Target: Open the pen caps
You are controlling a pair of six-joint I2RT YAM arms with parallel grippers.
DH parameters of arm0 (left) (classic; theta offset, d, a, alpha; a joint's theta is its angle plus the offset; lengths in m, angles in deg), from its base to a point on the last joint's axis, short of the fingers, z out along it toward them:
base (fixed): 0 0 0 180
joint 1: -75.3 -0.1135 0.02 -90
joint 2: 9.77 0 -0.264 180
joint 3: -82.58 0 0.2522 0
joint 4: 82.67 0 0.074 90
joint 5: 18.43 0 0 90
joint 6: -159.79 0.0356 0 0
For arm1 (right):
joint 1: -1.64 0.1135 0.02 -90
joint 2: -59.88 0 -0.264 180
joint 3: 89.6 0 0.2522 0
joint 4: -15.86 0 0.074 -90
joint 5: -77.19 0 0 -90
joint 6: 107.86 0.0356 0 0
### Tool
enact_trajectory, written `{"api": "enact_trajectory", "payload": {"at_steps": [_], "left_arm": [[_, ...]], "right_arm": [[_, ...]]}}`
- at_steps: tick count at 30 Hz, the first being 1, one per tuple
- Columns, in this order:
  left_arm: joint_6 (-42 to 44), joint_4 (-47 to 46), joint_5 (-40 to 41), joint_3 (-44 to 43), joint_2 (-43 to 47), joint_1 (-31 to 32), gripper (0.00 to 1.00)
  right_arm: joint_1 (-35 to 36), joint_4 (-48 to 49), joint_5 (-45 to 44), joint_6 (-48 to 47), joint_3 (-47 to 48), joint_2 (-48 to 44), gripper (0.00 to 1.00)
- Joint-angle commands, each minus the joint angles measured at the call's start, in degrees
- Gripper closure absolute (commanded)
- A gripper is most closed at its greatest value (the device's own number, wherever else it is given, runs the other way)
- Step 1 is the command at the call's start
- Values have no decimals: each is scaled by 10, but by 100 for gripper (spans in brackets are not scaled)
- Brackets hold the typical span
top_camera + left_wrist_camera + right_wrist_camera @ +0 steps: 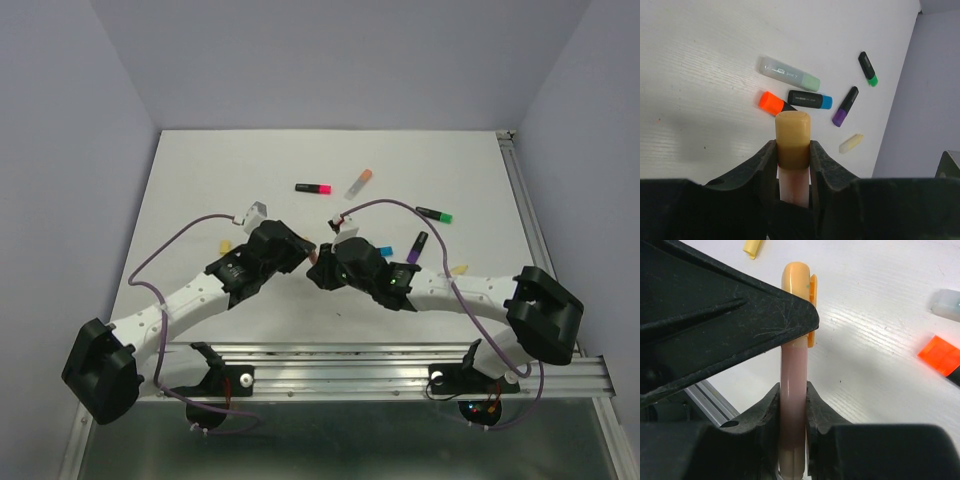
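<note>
**A:** Which cap are you on, and where is it?

**B:** The stubby peach plastic cap (792, 131), at the centre of my left wrist view. It sits on the end of a pale pink translucent barrel (792, 365). My left gripper (792, 150) is clenched on the cap's lower part. My right gripper (793, 397) is clamped round the barrel just below it. In the top view, the two meet mid-frame with the pen between them.

**A:** Is it off yet?

**B:** No. The cap looks fully seated, with no gap that I can see. The pull apart is what's left here.

**A:** And the others?

**B:** They lie on the white surface (700, 60), centre to upper right of my left wrist view. There is a black pen with an orange end (769, 101), one with a blue end (810, 99), one purple (845, 106) and one green (868, 68). There is also a clear pen with a pale green end (788, 74). All look still capped to me. A small pale yellow piece (851, 143) lies alone at lower right. It may be a cap already removed, but I can't tell. I'd judge most of the job remains.
</note>
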Motion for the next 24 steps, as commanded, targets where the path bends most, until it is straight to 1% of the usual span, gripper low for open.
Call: {"api": "enact_trajectory", "payload": {"at_steps": [1,3,5,6,8,9,11,15,16,17,18,20,21,22,24], "left_arm": [[19,-27,124,-8,-14,-20,100],[27,-27,144,-18,-28,-44,100],[46,-30,126,-33,-48,-70,100],[52,-34,115,-35,-55,-85,100],[60,-38,88,-38,-68,-123,100],[66,-38,79,-42,-79,-133,100],[71,-52,80,-45,-86,-145,100],[82,-57,82,-40,-89,-160,100],[85,-57,82,-38,-85,-160,100],[93,-57,81,-36,-83,-160,100],[102,-55,81,-33,-77,-161,100],[111,-39,80,-34,-72,-163,100],[121,-21,78,-38,-74,-164,100],[135,-9,70,-41,-77,-166,100],[163,47,71,-59,-96,-166,100]], "right_arm": [[26,-11,118,18,-23,-45,99],[52,-30,148,24,-46,-77,99],[70,-39,157,47,-68,-97,99],[77,-35,168,47,-79,-105,99],[101,-16,181,78,-115,-127,99],[106,4,187,87,-125,-133,99],[116,8,195,101,-134,-144,99],[118,-20,169,98,-129,-175,99],[118,-35,130,104,-125,-179,99],[118,-74,103,103,-120,-184,99],[115,-87,40,107,-107,-190,99],[98,-167,-3,116,-92,-192,99],[82,-183,-16,126,-92,-195,99],[38,-194,-19,125,-95,-199,99],[-16,-216,-14,128,-106,-207,99]]}}
